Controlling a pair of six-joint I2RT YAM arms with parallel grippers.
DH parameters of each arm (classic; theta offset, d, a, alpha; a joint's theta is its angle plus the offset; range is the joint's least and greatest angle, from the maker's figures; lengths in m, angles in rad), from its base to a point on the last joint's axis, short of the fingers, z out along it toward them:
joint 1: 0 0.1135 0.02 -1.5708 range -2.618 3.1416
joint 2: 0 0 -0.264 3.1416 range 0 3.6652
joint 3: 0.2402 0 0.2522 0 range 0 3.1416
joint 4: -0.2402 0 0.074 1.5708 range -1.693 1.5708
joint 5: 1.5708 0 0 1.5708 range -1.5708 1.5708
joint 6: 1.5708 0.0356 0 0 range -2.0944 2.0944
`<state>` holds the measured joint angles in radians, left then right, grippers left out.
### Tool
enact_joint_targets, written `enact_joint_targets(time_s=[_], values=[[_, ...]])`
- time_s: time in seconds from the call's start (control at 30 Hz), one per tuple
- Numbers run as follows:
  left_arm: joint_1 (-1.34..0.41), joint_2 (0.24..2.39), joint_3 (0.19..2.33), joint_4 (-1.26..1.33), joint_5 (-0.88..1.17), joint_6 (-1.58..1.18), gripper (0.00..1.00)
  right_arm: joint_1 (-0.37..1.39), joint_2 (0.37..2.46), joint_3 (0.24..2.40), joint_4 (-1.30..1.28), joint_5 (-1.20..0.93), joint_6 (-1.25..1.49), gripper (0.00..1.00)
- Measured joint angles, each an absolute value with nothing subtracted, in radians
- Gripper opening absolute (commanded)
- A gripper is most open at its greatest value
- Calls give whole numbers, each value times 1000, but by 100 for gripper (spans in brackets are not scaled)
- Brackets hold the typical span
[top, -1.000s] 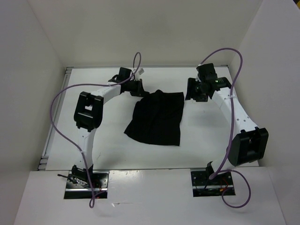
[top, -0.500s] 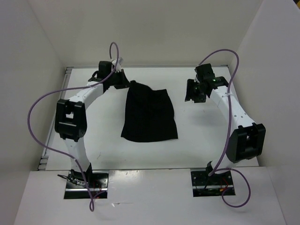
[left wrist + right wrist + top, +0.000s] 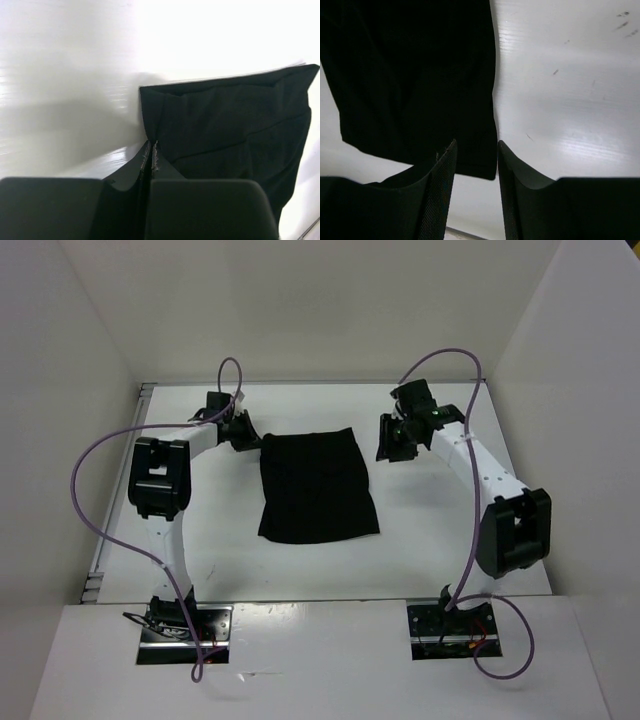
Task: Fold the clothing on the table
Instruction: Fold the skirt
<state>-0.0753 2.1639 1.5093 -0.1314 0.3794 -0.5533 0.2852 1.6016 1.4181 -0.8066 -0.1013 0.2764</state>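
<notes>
So the step in hand looks like getting both far corners gripped before the fold. Imo the part to get right is the right end effector (image 3: 392, 440): it should come down low enough that one finger slides under the hem and the other lands on top. It should also bite just the corner layers, not a big wad, or the fold will probably come out lopsided. I'd match it to the left end effector (image 3: 243, 433), same depth in from the edge, so both corners lift level and the cloth doesn't sag in the middle. Lift gently too, since the fabric looks thin and a shallow pinch could let it slip out. Right now the plain black soft fabric garment (image 3: 318, 485) lies spread mostly flat in the middle of the smooth white surface (image 3: 430, 530), between the two arms, roughly a rectangle. The left one has its jaws pressed together. From its wrist view they seem to be pinched on the fabric right at the far left corner, with a small ridge of cloth running into the tips. The right one has its fingers (image 3: 440, 190) apart with nothing clamped. In the overhead view it sits just beside the far right corner, and in its own camera the garment's edge and corner show in the gap between the tips. Whether it's touching the cloth, I can't tell.
</notes>
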Motion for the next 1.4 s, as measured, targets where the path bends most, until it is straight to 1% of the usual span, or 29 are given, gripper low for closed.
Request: enact_joint_targets(time_s=[0.13,0.23,0.27,0.63,0.7,0.9,1.13,1.4], values=[[-69,2164,1487,-124,377,-556,0,288,1712,1427,-748,-130,271,44],[-70,2164,1480,-124,379,-556,0,288,1825,1473,-716,-144,258,44],[-70,2163,1477,-122,379,-555,0,288,1858,1495,-711,-149,253,42],[-70,2145,1446,-128,409,-535,0,288,2133,1767,-601,-207,207,42],[-70,2144,1445,-130,413,-526,0,288,2189,1813,-583,-216,205,40],[-70,2135,1437,-146,413,-514,0,287,2339,1923,-577,-226,201,39],[-70,2129,1433,-159,412,-497,0,277,2397,2030,-577,-233,200,39],[-71,2128,1433,-163,403,-493,0,254,2441,2070,-579,-241,200,39]])
